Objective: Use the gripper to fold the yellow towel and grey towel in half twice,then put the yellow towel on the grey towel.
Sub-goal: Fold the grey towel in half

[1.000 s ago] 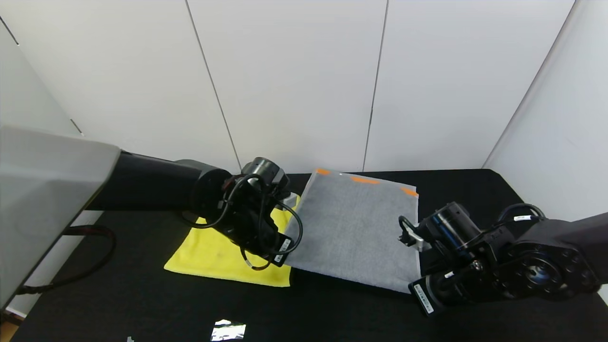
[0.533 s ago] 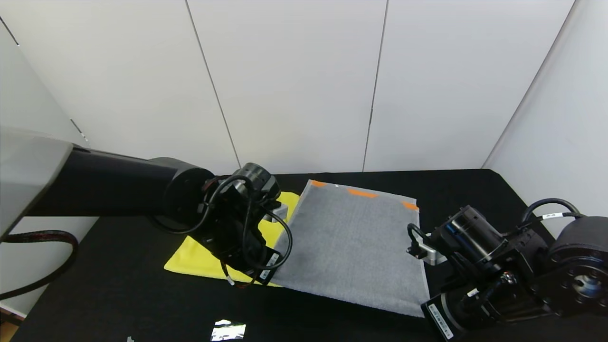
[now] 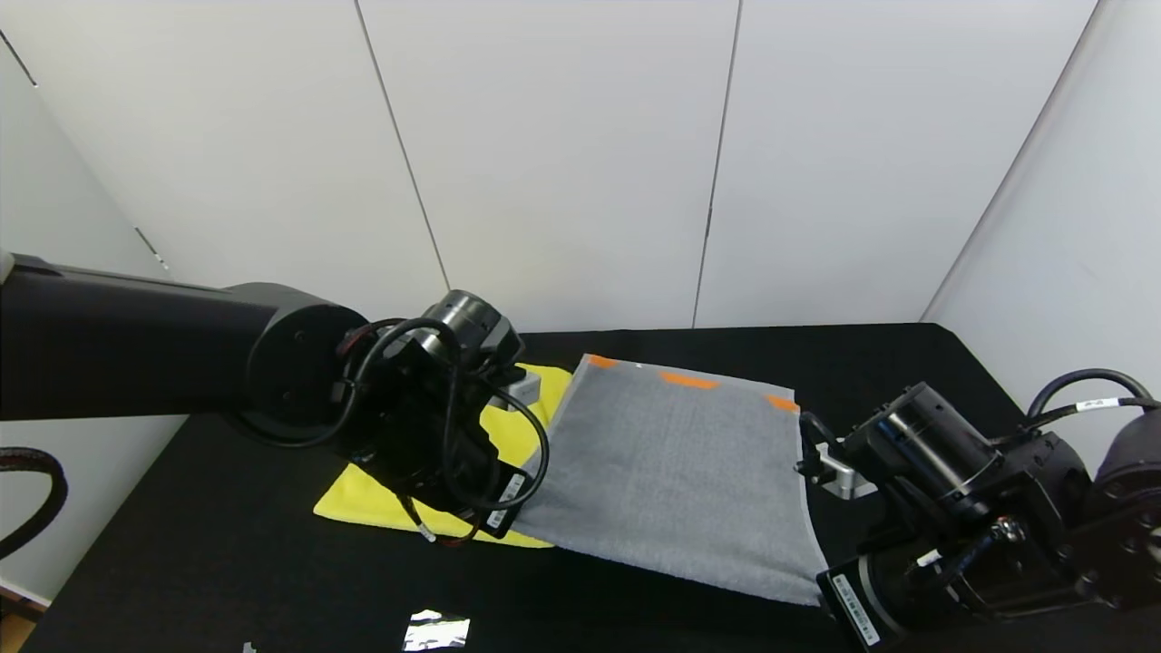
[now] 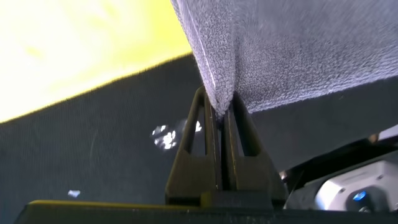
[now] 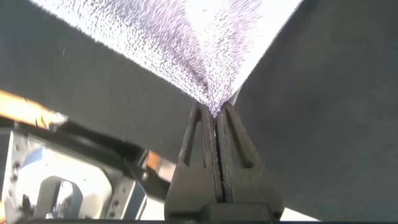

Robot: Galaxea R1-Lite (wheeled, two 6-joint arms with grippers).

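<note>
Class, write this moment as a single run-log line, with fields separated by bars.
left pincer: shut on grey towel corner | right pincer: shut on opposite near corner | yellow towel: flat, partly under grey towel

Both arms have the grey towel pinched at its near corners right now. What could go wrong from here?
1. Each end effector, left and right, pinches only a corner tip of the grey towel; a pull could slip one free.
2. The grey towel overlaps the yellow towel; dragging may shift it.
3. Uneven arm travel could skew the fold, leaving the orange-marked far edge misaligned.
</note>
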